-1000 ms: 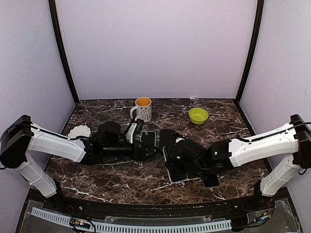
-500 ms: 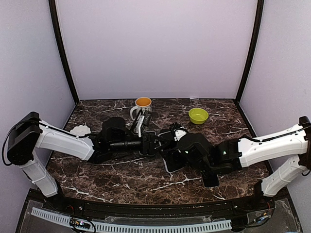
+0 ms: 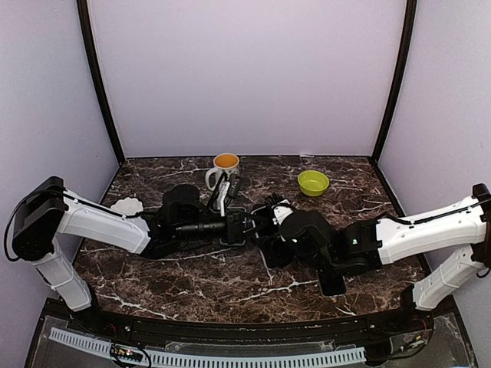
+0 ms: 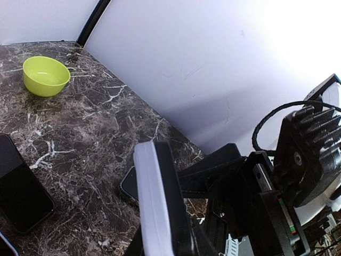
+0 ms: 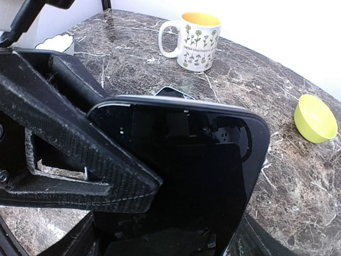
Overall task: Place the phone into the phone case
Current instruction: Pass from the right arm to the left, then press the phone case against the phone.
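The phone, with a glossy black screen and a pale outer edge, is held up off the table between both arms. My right gripper (image 5: 186,213) holds it across its width. My left gripper (image 4: 162,240) is shut on its side edge, where the phone (image 4: 154,202) shows edge-on as a white and black slab. One left finger (image 5: 69,154) lies over the phone's left part. In the top view the left gripper (image 3: 247,225) and right gripper (image 3: 265,230) meet at the table's middle. A black phone (image 4: 16,186) lies flat below, and another dark phone (image 3: 331,284) sits nearer the front.
A flowered white mug (image 3: 225,170) stands at the back centre with a lime green bowl (image 3: 313,182) to its right. A white scalloped dish (image 3: 125,207) lies on the left beside the left arm. Purple walls close in three sides of the marble table (image 3: 199,284).
The right gripper lifted the phone off the table and brought it toward the centre. The left gripper moved right to meet it, and its jaws closed on the phone's edge.
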You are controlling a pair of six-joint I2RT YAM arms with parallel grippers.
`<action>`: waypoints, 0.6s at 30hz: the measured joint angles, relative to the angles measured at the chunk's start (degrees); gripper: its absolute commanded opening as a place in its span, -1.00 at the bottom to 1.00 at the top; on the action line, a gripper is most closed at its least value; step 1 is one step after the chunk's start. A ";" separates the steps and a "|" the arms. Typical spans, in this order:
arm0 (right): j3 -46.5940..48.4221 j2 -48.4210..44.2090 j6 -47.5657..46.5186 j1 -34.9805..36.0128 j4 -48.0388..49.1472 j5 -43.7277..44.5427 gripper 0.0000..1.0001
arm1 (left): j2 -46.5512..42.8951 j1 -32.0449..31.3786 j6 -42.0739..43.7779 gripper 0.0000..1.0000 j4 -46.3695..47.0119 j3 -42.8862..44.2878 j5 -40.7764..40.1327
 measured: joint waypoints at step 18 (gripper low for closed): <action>-6.49 -4.44 -19.28 -22.34 5.95 -55.08 0.79 | -4.31 0.33 36.65 -0.93 -0.33 -13.86 0.11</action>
